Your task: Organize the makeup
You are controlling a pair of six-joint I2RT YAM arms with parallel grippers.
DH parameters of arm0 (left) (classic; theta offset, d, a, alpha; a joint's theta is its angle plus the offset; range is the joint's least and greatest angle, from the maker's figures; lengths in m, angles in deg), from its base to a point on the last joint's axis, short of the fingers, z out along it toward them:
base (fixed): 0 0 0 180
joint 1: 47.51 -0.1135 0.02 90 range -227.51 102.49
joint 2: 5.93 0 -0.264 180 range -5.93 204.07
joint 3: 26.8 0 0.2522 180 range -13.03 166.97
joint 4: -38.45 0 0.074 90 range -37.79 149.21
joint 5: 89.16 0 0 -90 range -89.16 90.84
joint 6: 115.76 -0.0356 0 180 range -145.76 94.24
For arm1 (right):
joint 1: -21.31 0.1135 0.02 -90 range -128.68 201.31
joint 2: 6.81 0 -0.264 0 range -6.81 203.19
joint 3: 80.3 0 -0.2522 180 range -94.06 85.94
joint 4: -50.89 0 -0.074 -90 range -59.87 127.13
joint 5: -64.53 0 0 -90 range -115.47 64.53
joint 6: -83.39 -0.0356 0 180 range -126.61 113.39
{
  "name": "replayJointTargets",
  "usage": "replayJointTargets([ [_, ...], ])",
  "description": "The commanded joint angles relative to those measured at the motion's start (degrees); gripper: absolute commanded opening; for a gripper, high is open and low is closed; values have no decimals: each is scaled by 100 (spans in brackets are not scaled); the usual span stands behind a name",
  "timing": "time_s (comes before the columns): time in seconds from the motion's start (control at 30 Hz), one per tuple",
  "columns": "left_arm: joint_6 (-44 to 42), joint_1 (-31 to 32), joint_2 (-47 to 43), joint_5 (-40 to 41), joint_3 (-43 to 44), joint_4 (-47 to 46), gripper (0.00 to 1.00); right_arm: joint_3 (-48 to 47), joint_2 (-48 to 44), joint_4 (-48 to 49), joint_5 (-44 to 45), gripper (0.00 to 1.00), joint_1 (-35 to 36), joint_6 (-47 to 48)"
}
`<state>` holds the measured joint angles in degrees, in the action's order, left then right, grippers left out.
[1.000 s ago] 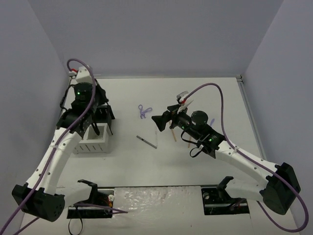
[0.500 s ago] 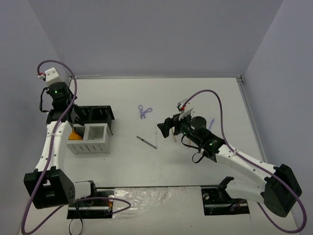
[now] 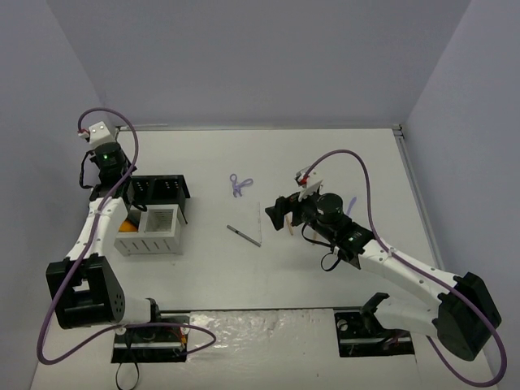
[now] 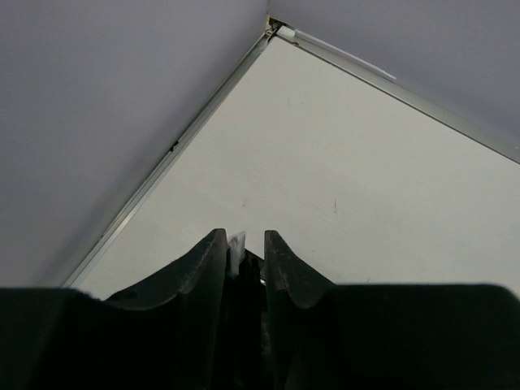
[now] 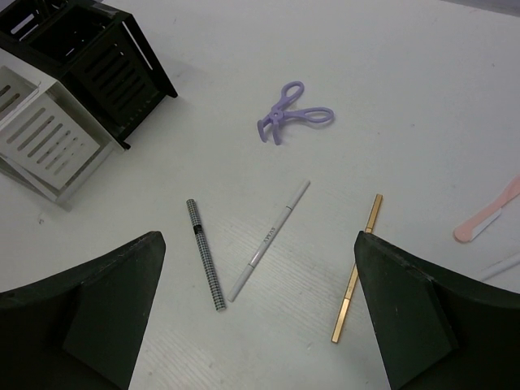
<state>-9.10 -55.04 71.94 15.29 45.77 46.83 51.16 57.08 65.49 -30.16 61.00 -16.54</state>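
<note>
My right gripper (image 3: 284,213) (image 5: 258,240) is open and empty, hovering above the table's middle. Below it lie a checkered black pencil (image 5: 205,253) (image 3: 242,235), a white pencil (image 5: 270,240) and a tan-gold stick (image 5: 357,268). The gold stick runs partly under the right finger. A purple scissor-like tool (image 5: 291,114) (image 3: 239,184) lies farther back. A pink tool (image 5: 487,218) and a pale stick (image 5: 500,266) lie at the right. My left gripper (image 4: 244,244) (image 3: 91,175) is raised at the far left, slightly open and empty.
The slotted organizer stands left of centre, with a black part (image 3: 158,191) (image 5: 106,57) and a white part (image 3: 150,231) (image 5: 49,142). Something orange (image 3: 123,219) shows at its left side. The left wrist view faces the table's back-left corner (image 4: 270,23) and the walls.
</note>
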Motion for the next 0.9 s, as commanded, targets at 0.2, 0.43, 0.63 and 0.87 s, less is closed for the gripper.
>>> replayJointTargets([
  [0.2, 451, -3, -885, -72, 611, 819, 78, -448, 357, -504, -321, 90, 48, 236],
  [0.43, 525, 6, -1287, -1418, 1452, 2501, 97, -999, 1278, -1104, -440, 77, 494, 506],
  [0.63, 766, 108, -1649, -3533, 1128, 3142, 97, -1687, 2357, -1539, -271, 69, 982, 757],
  [0.87, 745, 1073, -2248, -3489, 597, 3472, 97, -2286, 3228, -1730, 33, 55, 1288, 896],
])
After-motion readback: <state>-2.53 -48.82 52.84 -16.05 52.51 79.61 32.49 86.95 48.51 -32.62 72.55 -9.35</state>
